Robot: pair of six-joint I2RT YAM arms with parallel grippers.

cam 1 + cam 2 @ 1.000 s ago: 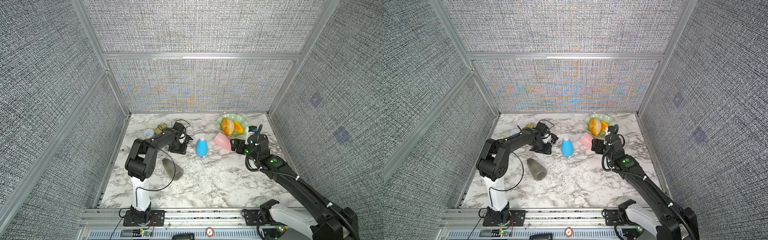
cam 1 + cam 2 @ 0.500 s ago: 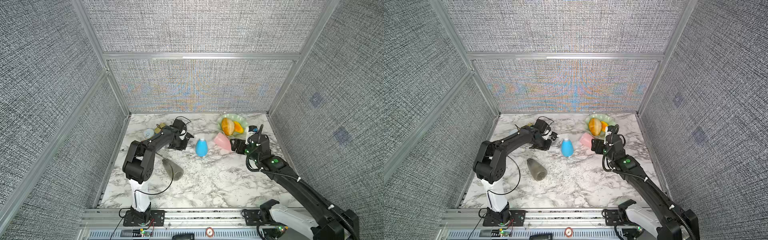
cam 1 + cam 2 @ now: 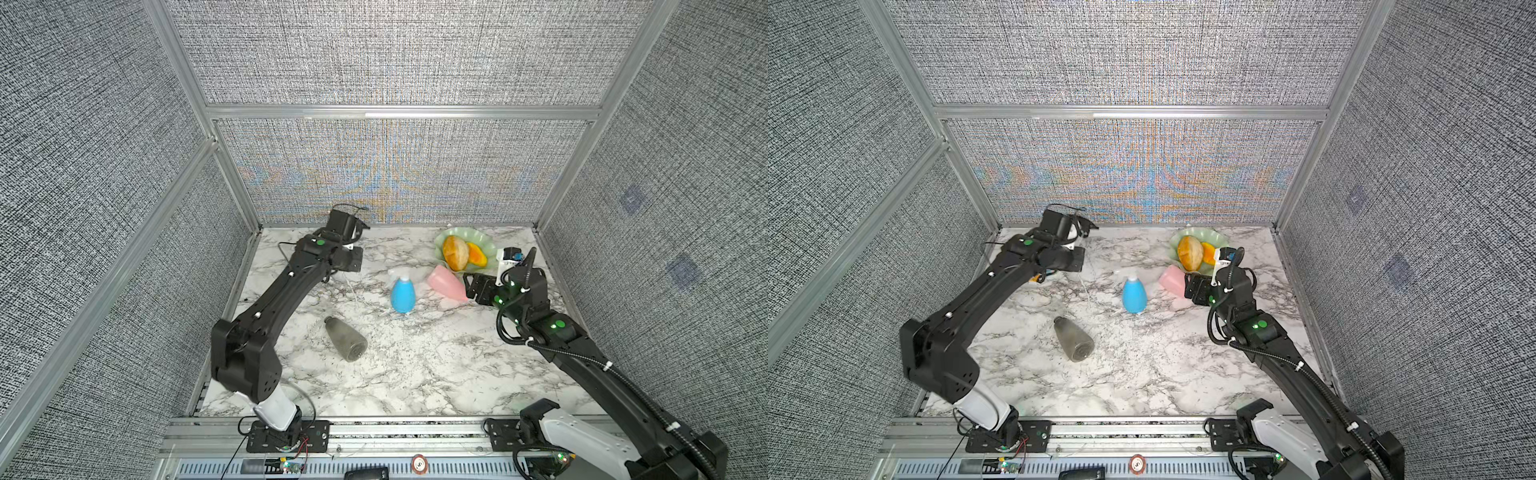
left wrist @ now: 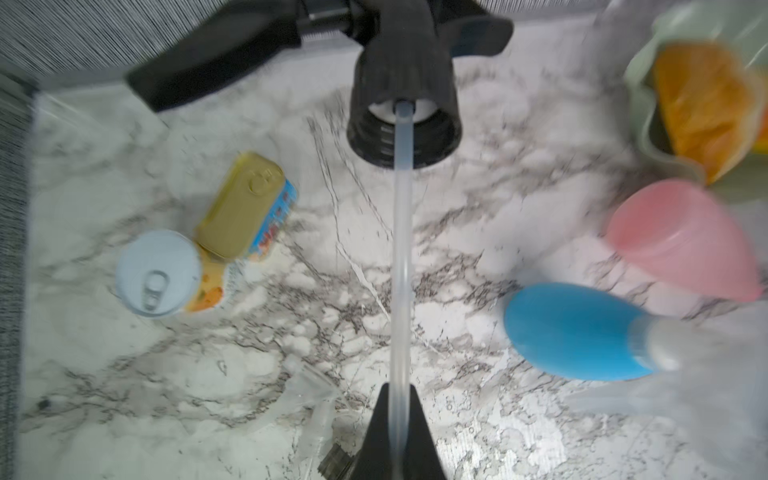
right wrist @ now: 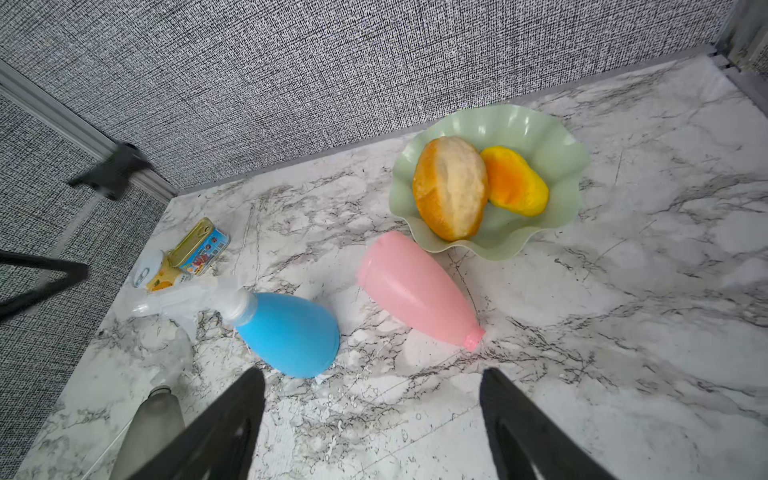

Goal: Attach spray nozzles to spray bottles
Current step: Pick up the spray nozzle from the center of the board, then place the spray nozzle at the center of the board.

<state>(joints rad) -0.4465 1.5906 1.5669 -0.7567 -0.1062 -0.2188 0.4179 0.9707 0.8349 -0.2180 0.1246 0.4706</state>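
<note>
Left wrist view gives you the clearest look at the left gripper [image 4: 398, 392]: its fingers are pressed together on the clear dip tube [image 4: 401, 249] of the black spray nozzle [image 4: 405, 83], whose threaded cap faces the camera, up off the marble table [image 4: 478, 232]. On the marble below, a gold tin [image 4: 245, 203] touches a round can [image 4: 160, 274]. A clear spray nozzle [image 4: 311, 395] lies blurred beside the fingers.

In both top views, with the back wall as 12 o'clock, you have that gripper out at 11 o'clock of the table. The blue spray bottle [image 3: 403, 296] stands upright just 12 o'clock of centre, with a white spray nozzle [image 3: 398, 274] on its neck. The pink spray bottle [image 3: 446, 283] lies on its side at the blue one's 2 o'clock. Its bare neck points to 4 o'clock and its base is near the green bowl [image 3: 482, 239], which holds a bread roll [image 3: 453, 251] and an orange fruit [image 3: 477, 254]. The grey spray bottle [image 3: 345, 341] lies on its side at the blue one's 7 o'clock, its bare neck toward 11 o'clock, well apart from both grippers.

Your right gripper [image 5: 372, 374] has its fingers wide apart with nothing between them, high above the table.
</note>
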